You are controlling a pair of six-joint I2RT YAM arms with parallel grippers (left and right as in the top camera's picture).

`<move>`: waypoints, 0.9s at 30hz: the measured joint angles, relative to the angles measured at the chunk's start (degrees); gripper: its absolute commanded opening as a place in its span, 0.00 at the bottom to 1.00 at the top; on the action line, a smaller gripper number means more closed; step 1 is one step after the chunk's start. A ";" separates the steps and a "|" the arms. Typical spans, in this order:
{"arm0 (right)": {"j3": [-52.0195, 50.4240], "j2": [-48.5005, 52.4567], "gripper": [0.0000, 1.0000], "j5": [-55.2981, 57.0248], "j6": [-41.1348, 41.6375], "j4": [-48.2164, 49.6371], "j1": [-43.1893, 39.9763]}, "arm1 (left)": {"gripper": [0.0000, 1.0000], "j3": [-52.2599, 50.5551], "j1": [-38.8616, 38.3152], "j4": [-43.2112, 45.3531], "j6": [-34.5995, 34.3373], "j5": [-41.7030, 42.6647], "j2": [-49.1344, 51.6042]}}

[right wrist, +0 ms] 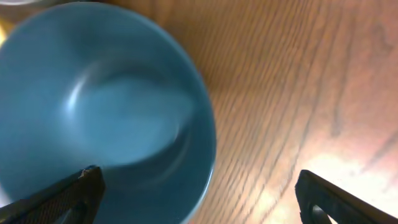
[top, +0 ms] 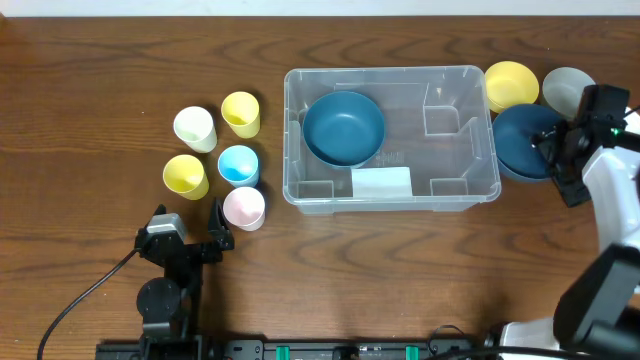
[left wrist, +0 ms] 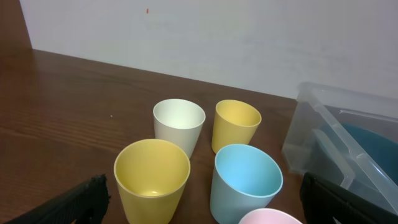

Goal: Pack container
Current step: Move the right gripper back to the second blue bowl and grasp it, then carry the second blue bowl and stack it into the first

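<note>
Right fingers (right wrist: 336, 199), wide, hover over the blue bowl (right wrist: 106, 112) on the desk (top: 100, 80); the bin (top: 400, 110) lies just to its left. Left fingers (top: 217, 225), wide too, sit by the cups (top: 240, 165).

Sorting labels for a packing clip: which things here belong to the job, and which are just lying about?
Job: container; blue bowl in it; blue bowl outside; yellow bowl; grey bowl; white cup; blue cup; pink cup; two yellow cups.
Lying about: likely only the cable.
</note>
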 measured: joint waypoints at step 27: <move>0.37 9.94 0.01 -5.90 -0.70 2.10 -2.16 | 0.98 0.00 0.00 0.00 0.02 0.00 0.00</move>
